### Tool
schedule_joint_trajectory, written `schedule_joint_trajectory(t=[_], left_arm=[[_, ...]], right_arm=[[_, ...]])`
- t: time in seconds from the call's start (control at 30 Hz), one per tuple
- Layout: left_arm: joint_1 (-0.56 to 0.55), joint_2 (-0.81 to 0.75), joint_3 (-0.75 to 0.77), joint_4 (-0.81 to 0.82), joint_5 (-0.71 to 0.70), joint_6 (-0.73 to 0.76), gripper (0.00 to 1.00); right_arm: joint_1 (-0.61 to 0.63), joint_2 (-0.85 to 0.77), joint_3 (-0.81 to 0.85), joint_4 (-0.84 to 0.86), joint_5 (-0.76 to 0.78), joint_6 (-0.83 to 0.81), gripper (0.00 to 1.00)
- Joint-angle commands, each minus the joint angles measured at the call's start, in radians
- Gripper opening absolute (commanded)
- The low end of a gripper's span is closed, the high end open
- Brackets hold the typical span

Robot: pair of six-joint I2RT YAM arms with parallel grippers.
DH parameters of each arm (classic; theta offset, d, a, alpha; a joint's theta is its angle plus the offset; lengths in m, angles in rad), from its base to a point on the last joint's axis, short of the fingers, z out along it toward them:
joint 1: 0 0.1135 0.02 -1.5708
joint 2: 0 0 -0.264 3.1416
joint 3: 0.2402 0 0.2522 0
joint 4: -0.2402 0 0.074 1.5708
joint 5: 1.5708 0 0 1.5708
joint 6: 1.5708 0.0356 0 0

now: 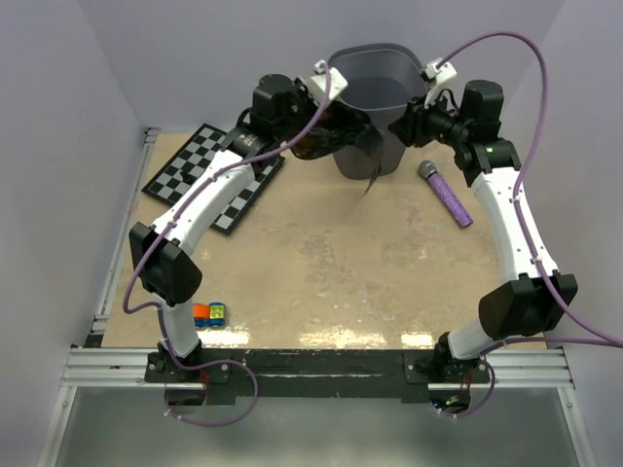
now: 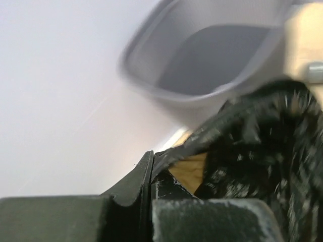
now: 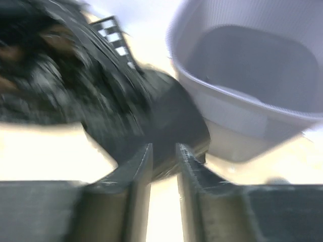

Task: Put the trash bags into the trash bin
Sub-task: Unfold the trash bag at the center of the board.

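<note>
The tan surface carries the tall grey plastic trash bin at its far edge. The crinkly, glossy black plastic trash bag hangs bunched against the outside of the bin's left front side. The left hand is clamped tight on the bag's edge. The right hand stands slightly parted with the bag at its tips; I cannot tell whether it touches the bag.

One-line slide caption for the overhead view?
Left gripper pinches a crumpled black bag beside the grey plastic bin, with the right gripper close by.
</note>
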Motion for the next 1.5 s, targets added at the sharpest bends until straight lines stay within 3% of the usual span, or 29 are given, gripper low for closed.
schedule_joint_trajectory(t=[0.0,0.07,0.1,0.37,0.7,0.97,1.17,1.37,1.47], left_arm=[[0.098,-0.095,-0.007,0.038,-0.183,-0.123,0.0],[0.094,-0.098,-0.001,0.02,-0.166,-0.185,0.0],[0.092,-0.101,-0.004,0.015,-0.16,-0.202,0.0],[0.091,-0.121,-0.024,0.0,-0.144,-0.301,0.0],[0.092,-0.152,0.005,-0.011,-0.167,-0.39,0.0],[0.091,-0.215,0.002,-0.032,-0.155,-0.394,0.0],[0.091,-0.267,-0.024,-0.036,-0.163,-0.378,0.0],[0.094,-0.313,-0.052,-0.039,-0.189,-0.329,0.0],[0.103,-0.342,-0.105,-0.022,-0.232,-0.276,0.0]], right_arm=[[-0.06,-0.031,-0.009,0.053,-0.064,0.041,0.56],[-0.057,-0.03,-0.041,0.151,-0.152,0.158,0.91],[-0.048,-0.021,-0.053,0.198,-0.183,0.197,0.98],[0.192,0.11,0.095,0.275,-0.108,0.227,0.98],[0.377,0.302,0.376,0.26,0.182,0.27,0.98],[0.42,0.417,0.502,0.24,0.412,0.296,0.98],[0.42,0.473,0.534,0.311,0.288,0.303,0.98],[0.416,0.526,0.575,0.278,0.458,0.253,0.98],[0.371,0.51,0.56,0.278,0.419,0.228,0.9]])
